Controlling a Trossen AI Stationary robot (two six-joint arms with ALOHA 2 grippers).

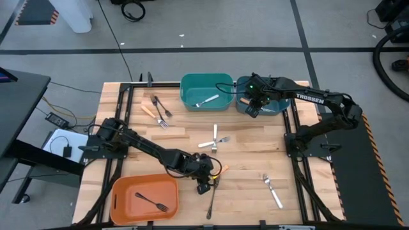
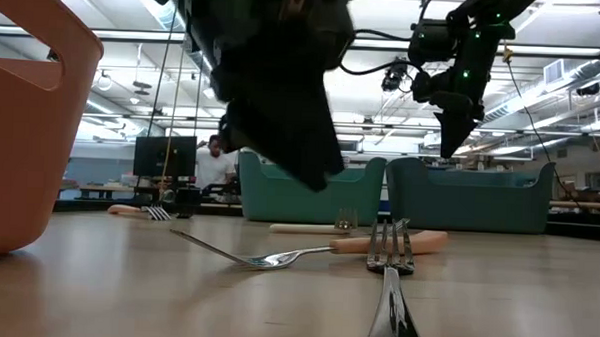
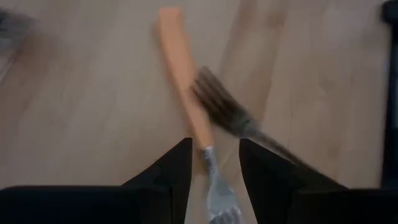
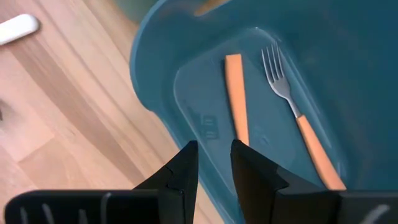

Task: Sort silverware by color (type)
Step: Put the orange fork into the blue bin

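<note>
On a pale wooden table stand an orange plastic bin, a green plastic bin and a blue plastic bin. The right gripper hangs empty with fingers parted above the blue bin, where two orange-handled forks lie. The left gripper straddles, fingers spread, an orange-handled metal fork lying on the table beside an all-dark fork.

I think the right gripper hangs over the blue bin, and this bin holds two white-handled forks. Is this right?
Not quite. The right gripper does hang over the blue bin, but the two forks inside have orange handles, not white. The right wrist view shows it.
</note>
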